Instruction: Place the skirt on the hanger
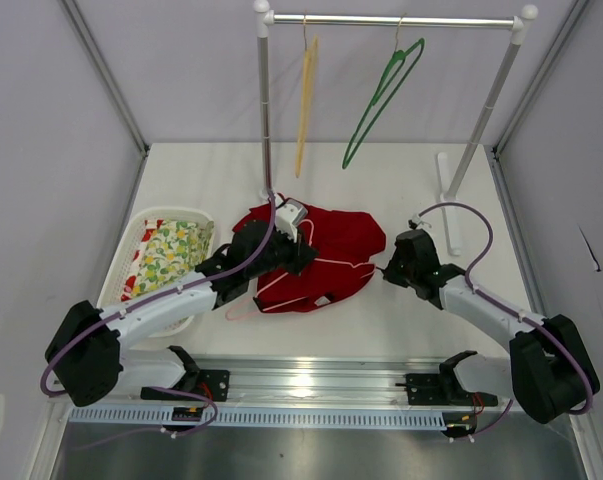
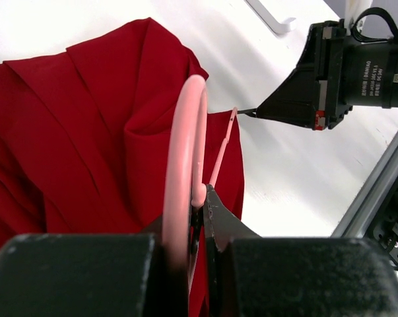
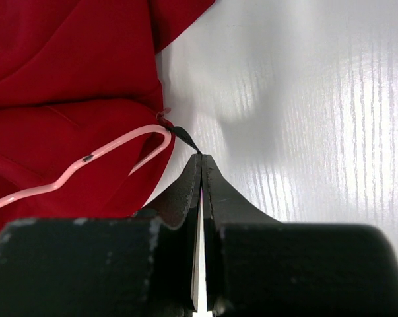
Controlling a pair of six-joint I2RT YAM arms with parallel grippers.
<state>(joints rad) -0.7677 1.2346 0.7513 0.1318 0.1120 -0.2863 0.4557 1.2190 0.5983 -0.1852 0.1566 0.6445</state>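
The red skirt [image 1: 326,240] lies crumpled on the table's middle. The pale pink hanger [image 1: 333,266] lies partly on it, one arm reaching past its near left edge. My left gripper [image 1: 299,245] is over the skirt, shut on the hanger's hook [image 2: 184,145], which rises between the jaws [image 2: 202,198]. My right gripper [image 1: 386,268] is at the skirt's right edge. Its jaws [image 3: 200,160] are shut on a thin dark loop [image 3: 183,135] that comes off the skirt [image 3: 66,59] beside the hanger's end [image 3: 119,146]. The right gripper also shows in the left wrist view [image 2: 253,112].
A white basket [image 1: 171,214] with a yellow-green floral cloth [image 1: 171,252] stands at the left. A clothes rail [image 1: 401,20] at the back carries a yellow hanger [image 1: 306,100] and a dark green hanger [image 1: 381,95]. The rack's white foot [image 1: 447,200] lies at the right.
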